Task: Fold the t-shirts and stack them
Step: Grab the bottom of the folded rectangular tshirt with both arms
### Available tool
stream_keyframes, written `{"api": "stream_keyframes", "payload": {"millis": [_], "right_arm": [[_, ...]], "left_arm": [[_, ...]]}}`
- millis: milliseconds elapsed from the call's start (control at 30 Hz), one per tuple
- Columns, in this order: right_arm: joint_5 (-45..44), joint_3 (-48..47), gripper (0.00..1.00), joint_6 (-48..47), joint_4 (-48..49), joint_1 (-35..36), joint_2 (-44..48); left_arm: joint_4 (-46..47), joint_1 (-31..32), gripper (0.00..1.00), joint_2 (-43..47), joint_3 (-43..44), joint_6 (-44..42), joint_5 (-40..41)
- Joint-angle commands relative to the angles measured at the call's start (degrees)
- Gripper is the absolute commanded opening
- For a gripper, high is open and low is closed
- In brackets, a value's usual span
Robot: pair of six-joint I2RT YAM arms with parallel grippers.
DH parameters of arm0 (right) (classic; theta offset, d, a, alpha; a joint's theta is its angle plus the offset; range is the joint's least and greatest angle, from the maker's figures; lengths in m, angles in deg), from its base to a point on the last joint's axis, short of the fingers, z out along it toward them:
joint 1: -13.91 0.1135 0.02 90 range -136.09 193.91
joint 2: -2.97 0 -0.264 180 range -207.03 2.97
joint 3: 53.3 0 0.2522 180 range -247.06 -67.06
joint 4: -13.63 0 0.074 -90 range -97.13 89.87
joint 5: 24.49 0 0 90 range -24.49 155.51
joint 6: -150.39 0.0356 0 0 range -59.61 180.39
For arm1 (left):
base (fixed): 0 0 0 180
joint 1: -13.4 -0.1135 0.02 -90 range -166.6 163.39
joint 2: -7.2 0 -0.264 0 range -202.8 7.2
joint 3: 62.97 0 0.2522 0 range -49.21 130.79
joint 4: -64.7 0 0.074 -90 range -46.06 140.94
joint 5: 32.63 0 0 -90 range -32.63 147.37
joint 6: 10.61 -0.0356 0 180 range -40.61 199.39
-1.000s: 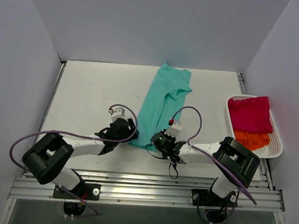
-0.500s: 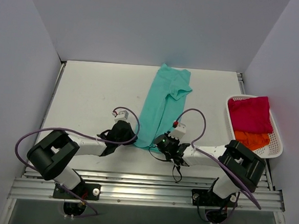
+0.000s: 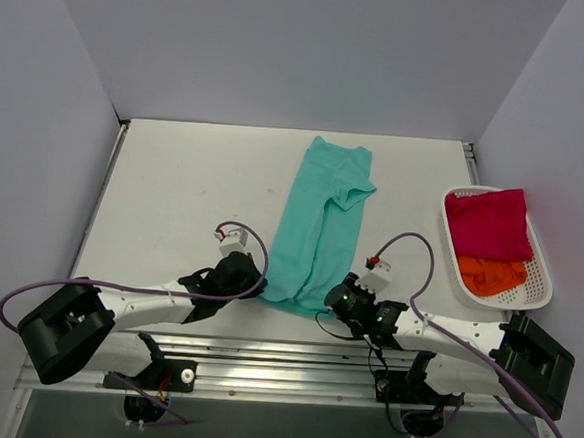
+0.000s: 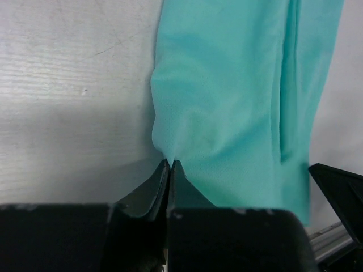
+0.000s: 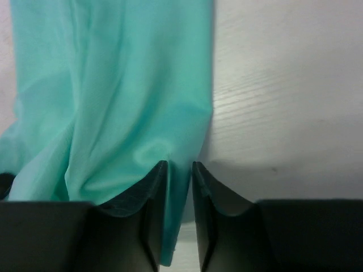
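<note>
A teal t-shirt [image 3: 322, 216] lies folded into a long strip down the middle of the table, its hem at the near edge. My left gripper [image 3: 257, 283] is shut on the hem's near-left corner [image 4: 170, 156], the cloth pinched at its fingertips. My right gripper [image 3: 338, 300] stands at the near-right corner. Its jaws [image 5: 180, 164] are slightly apart, and the teal edge [image 5: 173, 226] hangs loose in the gap between them. A crimson-pink t-shirt [image 3: 489, 221] and an orange t-shirt [image 3: 491, 273] lie bunched in the basket.
A white mesh basket [image 3: 541, 289] sits at the table's right edge. The metal rail of the arm mounts [image 3: 282, 364] runs just on the near side of both grippers. Grey walls close in the left, far and right sides.
Both grippers drew back toward the near edge, pulling the teal hem nearer and stretching the strip. The left gripper closed on its corner. The right gripper's jaws parted from the cloth.
</note>
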Motion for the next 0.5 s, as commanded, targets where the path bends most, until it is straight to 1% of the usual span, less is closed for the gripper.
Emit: {"api": "stream_keyframes", "payload": {"millis": [0,33,67,333,467], "right_arm": [[-4.07,1.65,0.37,1.51,-7.84,0.63,1.57],[-4.07,1.48,0.41,1.69,-8.19,0.89,1.74],[-4.25,1.47,0.42,2.30,-8.54,1.16,1.83],[-5.74,1.21,0.42,5.38,-10.74,4.23,2.89],[-6.18,-0.10,0.38,5.03,-9.95,5.55,2.54]], "left_arm": [[-5.89,0.95,0.02,-0.07,1.11,0.70,5.74],[-5.89,1.22,0.02,-0.34,1.29,0.70,5.83],[-5.80,1.91,0.02,-0.86,1.20,1.05,5.92],[-3.08,4.56,0.02,-5.52,1.55,2.11,5.65],[-2.29,5.26,0.02,-7.63,2.61,2.19,5.48]]}}
